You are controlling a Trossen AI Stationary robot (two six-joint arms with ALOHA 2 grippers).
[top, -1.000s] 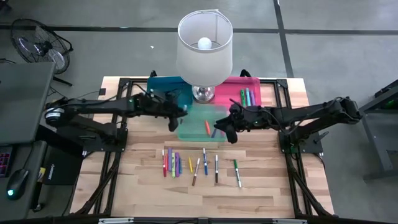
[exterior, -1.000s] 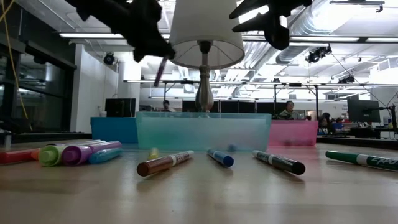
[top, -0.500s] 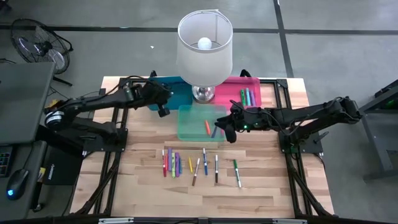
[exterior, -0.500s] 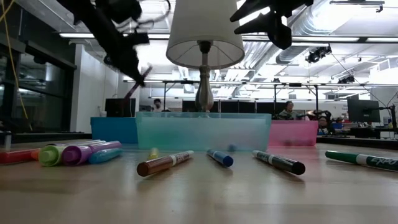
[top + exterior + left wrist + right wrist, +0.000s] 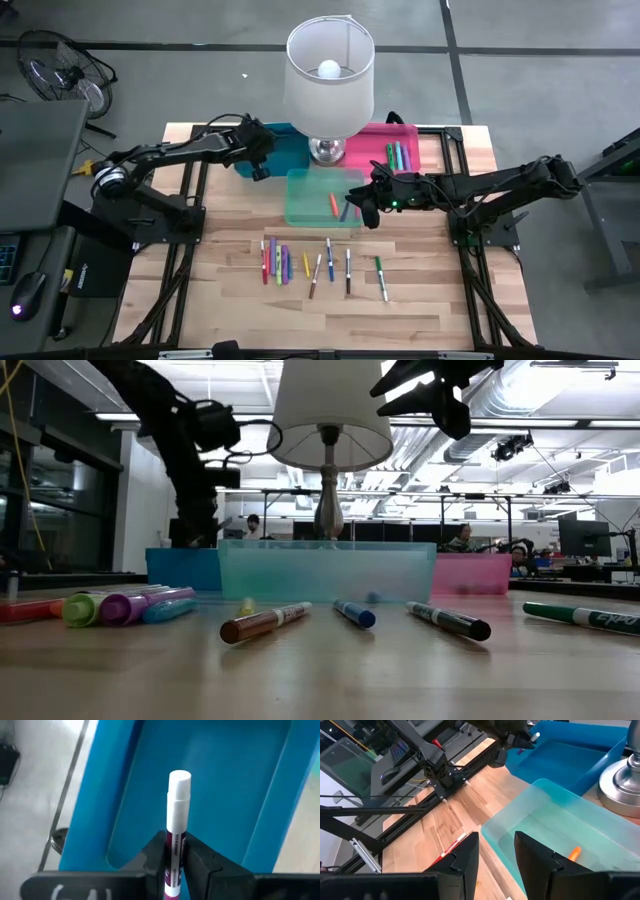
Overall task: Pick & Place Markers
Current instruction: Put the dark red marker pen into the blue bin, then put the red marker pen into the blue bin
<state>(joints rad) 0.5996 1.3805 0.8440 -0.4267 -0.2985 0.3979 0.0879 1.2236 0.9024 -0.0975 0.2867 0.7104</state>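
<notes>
The left gripper [image 5: 175,852] hangs over the blue bin [image 5: 235,785] at the upper left of the high view, fingers clamped on a purple marker [image 5: 176,825], presumably to drop it inside. The right gripper [image 5: 496,851] waits over the teal bin [image 5: 555,827], fingers apart, empty. More markers [image 5: 310,265] lie on the desk [image 5: 400,310].

The left gripper [image 5: 197,530] hangs down behind the blue bin [image 5: 183,569], its fingers hidden. Beside it stands the green bin [image 5: 326,571], under a lamp [image 5: 330,410]. The right gripper [image 5: 425,390] hovers high above. Markers [image 5: 265,622] lie in front, nearer the camera.
</notes>
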